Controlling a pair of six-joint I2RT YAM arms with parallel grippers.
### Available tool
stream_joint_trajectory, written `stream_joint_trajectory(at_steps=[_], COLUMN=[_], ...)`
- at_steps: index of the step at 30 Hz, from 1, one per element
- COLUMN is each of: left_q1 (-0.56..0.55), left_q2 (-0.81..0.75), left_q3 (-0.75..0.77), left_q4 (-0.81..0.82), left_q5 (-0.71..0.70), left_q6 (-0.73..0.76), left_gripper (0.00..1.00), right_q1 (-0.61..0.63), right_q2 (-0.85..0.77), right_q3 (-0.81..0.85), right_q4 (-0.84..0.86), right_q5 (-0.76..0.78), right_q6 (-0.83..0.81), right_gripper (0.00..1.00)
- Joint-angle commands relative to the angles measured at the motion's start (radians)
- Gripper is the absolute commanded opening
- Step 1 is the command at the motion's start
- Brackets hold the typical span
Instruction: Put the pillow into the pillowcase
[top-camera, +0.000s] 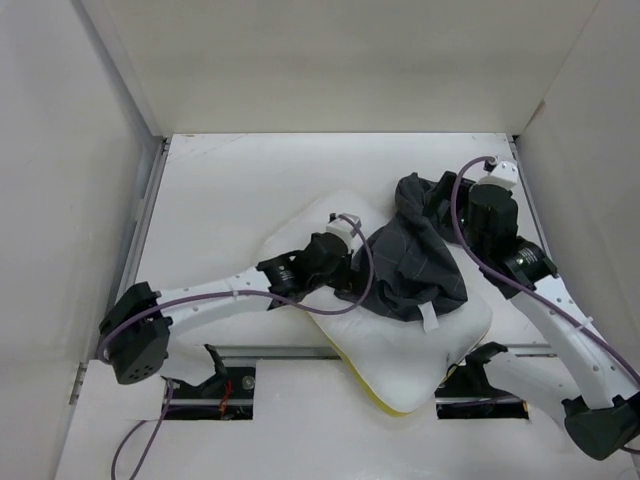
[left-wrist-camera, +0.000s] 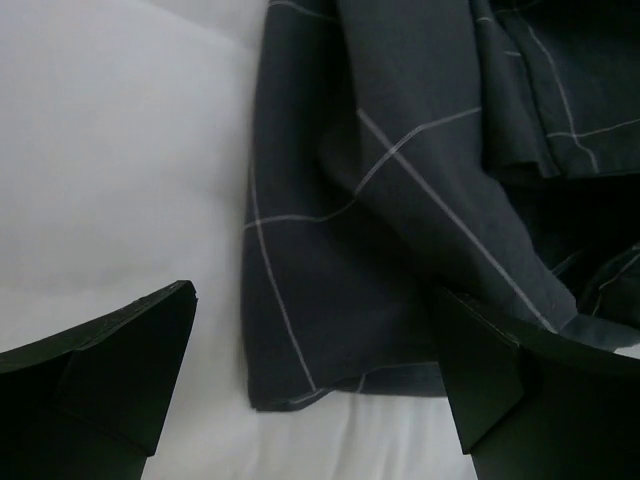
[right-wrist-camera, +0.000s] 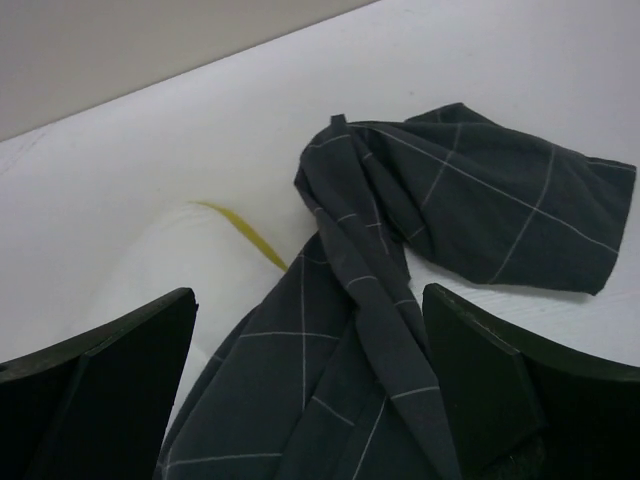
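The white pillow (top-camera: 400, 350) lies diagonally across the table, its yellow edge at the near corner. The dark checked pillowcase (top-camera: 415, 260) is draped crumpled over its upper right part and trails onto the table behind. My left gripper (top-camera: 352, 245) is open at the pillowcase's left edge; in the left wrist view the cloth's corner (left-wrist-camera: 330, 340) lies on the pillow (left-wrist-camera: 110, 170) between the fingers. My right gripper (top-camera: 455, 215) is open above the bunched cloth (right-wrist-camera: 390, 330); the pillow's yellow seam (right-wrist-camera: 245, 230) shows to the left.
White walls enclose the table on the left, back and right (top-camera: 300, 60). A metal rail (top-camera: 140, 230) runs along the table's left side. Two cut-outs with cables sit at the near edge (top-camera: 215, 385).
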Motion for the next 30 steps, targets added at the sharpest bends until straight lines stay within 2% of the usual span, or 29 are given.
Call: stream_joint_trajectory(at_steps=[1,2,4,7,8,10,11,12,15,19,21,23,24,26,28,30], left_q1=[-0.014,-0.023,-0.023,-0.023,-0.023,-0.023,-0.023,-0.023,-0.023,-0.023,-0.023,-0.023,-0.007,0.017,0.029,0.056], left_q2=[0.065,0.084,0.135,0.190,0.201,0.220,0.220,0.220,0.191,0.093,0.047,0.037,0.037,0.037,0.063,0.083], left_q3=[0.089,0.090,0.109,0.140,0.149,0.163,0.172,0.172,0.182,0.172,0.183,0.209,0.220,0.255,0.303,0.347], left_q4=[0.038,0.038,0.038,0.038,0.025,0.016,0.002,-0.007,-0.028,-0.001,0.013,0.013,0.013,0.013,-0.001,-0.028], left_q5=[0.008,0.008,0.008,0.008,0.008,-0.001,-0.001,-0.039,-0.072,-0.125,-0.160,-0.197,-0.197,-0.197,-0.223,-0.254], left_q6=[0.034,0.034,0.034,0.034,0.034,0.034,0.034,0.015,0.015,0.043,0.054,0.054,0.069,0.092,0.103,0.142], left_gripper=[1.00,1.00,0.93,0.72,0.53,0.30,0.06,0.00,0.00,0.00,0.00,0.00,0.00,0.00,0.00,0.00], right_q1=[0.010,0.010,0.010,0.001,0.001,-0.025,-0.054,-0.076,-0.155,-0.167,-0.167,-0.167,-0.167,-0.167,-0.167,-0.167], right_q2=[0.043,0.060,0.114,0.177,0.189,0.221,0.234,0.266,0.324,0.408,0.445,0.468,0.468,0.468,0.444,0.432], right_q3=[0.062,0.074,0.085,0.085,0.073,0.060,0.048,0.028,0.016,-0.007,-0.030,-0.064,-0.064,-0.064,-0.030,0.055], right_q4=[-0.088,-0.103,-0.140,-0.214,-0.223,-0.248,-0.248,-0.248,-0.258,-0.265,-0.230,-0.173,-0.154,-0.119,-0.119,-0.119], right_q5=[0.173,0.173,0.206,0.269,0.269,0.220,0.167,0.147,0.056,-0.013,-0.083,-0.192,-0.221,-0.289,-0.289,-0.289], right_q6=[0.051,0.036,0.068,0.128,0.128,0.128,0.128,0.157,0.157,0.157,0.124,0.101,0.101,0.090,0.069,0.052], right_gripper=[1.00,1.00,1.00,1.00,1.00,1.00,0.98,0.98,0.98,0.95,0.92,0.84,0.77,0.37,0.00,0.00])
